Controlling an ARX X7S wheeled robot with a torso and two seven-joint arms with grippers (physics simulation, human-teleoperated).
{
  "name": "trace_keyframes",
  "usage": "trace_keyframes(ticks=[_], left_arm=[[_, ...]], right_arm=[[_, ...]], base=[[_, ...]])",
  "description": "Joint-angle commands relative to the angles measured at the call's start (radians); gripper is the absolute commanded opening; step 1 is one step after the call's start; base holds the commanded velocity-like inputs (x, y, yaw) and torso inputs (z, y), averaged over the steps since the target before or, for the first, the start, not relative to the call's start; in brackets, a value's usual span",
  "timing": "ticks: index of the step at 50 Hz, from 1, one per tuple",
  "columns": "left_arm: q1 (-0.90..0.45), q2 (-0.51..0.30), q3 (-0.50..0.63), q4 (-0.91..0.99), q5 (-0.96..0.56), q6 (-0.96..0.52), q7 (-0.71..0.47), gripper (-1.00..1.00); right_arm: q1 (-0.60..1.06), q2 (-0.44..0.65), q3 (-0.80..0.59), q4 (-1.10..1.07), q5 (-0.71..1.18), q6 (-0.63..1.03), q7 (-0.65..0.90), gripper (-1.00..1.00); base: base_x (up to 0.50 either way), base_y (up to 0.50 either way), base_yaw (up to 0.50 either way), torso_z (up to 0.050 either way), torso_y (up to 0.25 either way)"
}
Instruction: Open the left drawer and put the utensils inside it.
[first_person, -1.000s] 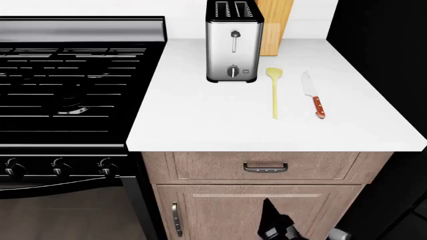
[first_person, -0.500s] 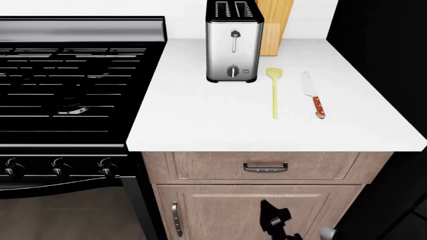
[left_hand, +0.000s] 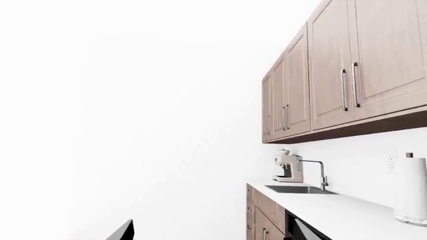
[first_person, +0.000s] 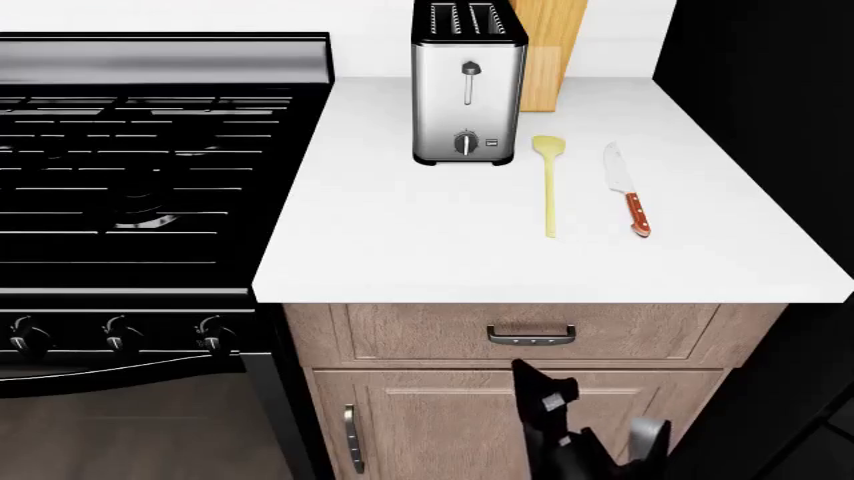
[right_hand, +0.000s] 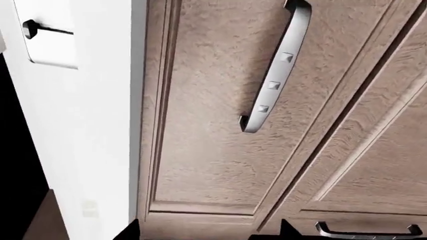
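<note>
The wide light-brown wood drawer front with its dark metal bar handle (first_person: 531, 335) is sitting shut just under the white countertop (first_person: 427, 240). On that countertop, beside the steel toaster (first_person: 465, 85), the slim pale-yellow spatula (first_person: 549, 184) and the silver-bladed knife with a reddish-brown handle (first_person: 626, 190) are lying side by side, apart. The black right gripper (first_person: 545, 400) is hovering just below the drawer handle, holding nothing; how wide it stands I cannot tell. The left gripper is showing two dark tips (left_hand: 123, 231).

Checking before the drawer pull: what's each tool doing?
Left tool: two dark tips in view.
Right tool: below the drawer handle, holding nothing; open or shut cannot be told.
</note>
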Motion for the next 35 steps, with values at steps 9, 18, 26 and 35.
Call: trace_keyframes(ticks=[9, 18, 26, 35], left_arm=[[0.000, -0.003, -0.002, 0.000, -0.008, -0.009, -0.001, 1.00], [0.000, -0.008, 0.004, 0.000, -0.010, -0.013, -0.008, 1.00], [0.000, -0.009, 0.015, 0.000, -0.003, -0.012, -0.011, 1.00], [0.000, -0.009, 0.014, 0.000, -0.004, -0.013, -0.010, 1.00]], right_arm=[[0.026, -0.021, 0.030, 0.046, -0.001, -0.062, 0.042, 1.00], [0.035, -0.022, 0.038, 0.053, 0.009, -0.073, 0.052, 1.00], [0.088, -0.017, 0.036, 0.082, 0.007, -0.076, 0.070, 1.00], [0.146, -0.016, 0.048, 0.190, 0.006, -0.096, 0.073, 1.00]], base=[[0.00, 0.00, 0.00, 0.000, 0.000], [0.00, 0.00, 0.00, 0.000, 0.000], [0.00, 0.00, 0.00, 0.000, 0.000], [0.00, 0.00, 0.00, 0.000, 0.000]])
